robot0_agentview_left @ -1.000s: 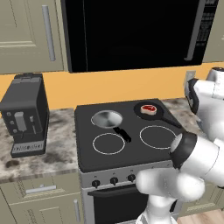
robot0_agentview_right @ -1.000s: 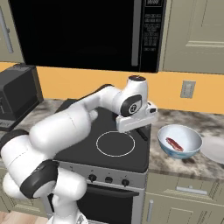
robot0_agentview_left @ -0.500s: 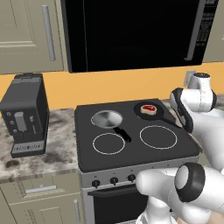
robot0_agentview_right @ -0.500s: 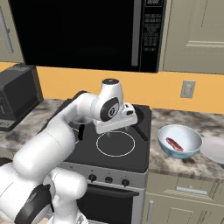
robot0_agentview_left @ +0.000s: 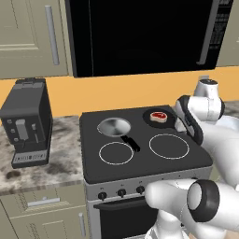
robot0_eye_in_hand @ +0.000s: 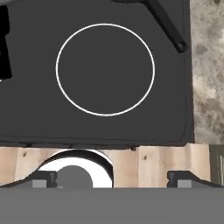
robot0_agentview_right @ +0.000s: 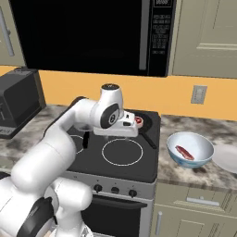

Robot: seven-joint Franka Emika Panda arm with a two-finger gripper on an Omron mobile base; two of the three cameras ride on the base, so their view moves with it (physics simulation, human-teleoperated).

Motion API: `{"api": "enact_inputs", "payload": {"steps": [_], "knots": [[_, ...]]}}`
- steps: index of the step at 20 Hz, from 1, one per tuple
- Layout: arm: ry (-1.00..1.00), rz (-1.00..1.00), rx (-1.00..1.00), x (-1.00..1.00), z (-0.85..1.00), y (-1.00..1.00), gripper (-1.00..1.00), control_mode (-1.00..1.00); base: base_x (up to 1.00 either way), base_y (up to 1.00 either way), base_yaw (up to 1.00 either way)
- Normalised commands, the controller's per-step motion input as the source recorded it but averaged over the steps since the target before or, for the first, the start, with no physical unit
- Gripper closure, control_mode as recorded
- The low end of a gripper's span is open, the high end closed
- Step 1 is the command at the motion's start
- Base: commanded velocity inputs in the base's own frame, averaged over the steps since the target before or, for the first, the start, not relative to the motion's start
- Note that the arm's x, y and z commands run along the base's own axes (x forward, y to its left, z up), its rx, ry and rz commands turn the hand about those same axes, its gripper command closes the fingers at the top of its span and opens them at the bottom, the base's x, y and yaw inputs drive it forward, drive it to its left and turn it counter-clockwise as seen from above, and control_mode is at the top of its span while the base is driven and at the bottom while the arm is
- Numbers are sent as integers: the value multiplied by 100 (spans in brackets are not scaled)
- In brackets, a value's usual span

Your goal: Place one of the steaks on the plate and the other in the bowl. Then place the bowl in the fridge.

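stove top (robot0_agentview_left: 140,154) — matt black, smooth | table (robot0_agentview_right: 203,173) — mottled stone, polished | pan (robot0_agentview_left: 114,127) — grey metal, dull sheen | bowl (robot0_agentview_right: 190,149) — glossy white ceramic | floor (robot0_eye_in_hand: 148,159) — pale wood

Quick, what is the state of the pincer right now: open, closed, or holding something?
Pincer: open, jaws wide apart, holding nothing, hanging above the stove.

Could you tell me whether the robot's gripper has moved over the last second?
Yes. In the right base view the gripper has swung left, away from the white bowl and over the black stovetop.
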Motion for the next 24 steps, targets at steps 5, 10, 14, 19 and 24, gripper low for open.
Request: {"api": "enact_inputs", "payload": {"steps": [5,10,14,19,24], "knots": [[-5,-44,0,35,0,14,-100,-100,0,0,0],[-13,-47,2,16,-1,0,-100,-100,0,0,0],[-13,-44,10,1,-3,0,-100,-100,0,0,0],[-7,-33,10,8,-3,0,-100,-100,0,0,0],[3,-16,1,43,0,0,-100,-100,0,0,0]]}}
